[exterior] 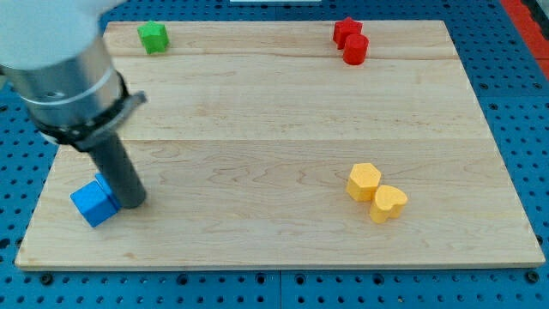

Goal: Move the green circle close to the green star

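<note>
A green star (pixel 153 37) sits near the board's top left corner. No green circle shows in this view; the arm's grey body covers the left edge of the board and may hide it. My tip (pixel 132 204) rests on the board near the bottom left, touching the right side of a blue cube (pixel 93 202). The tip is far below the green star.
Two red blocks stand together at the top right, one star-like (pixel 346 30) and one round (pixel 356 50). A yellow hexagon (pixel 363 181) and a yellow heart (pixel 389 203) touch at the lower right. The wooden board (pixel 274 129) lies on a blue perforated table.
</note>
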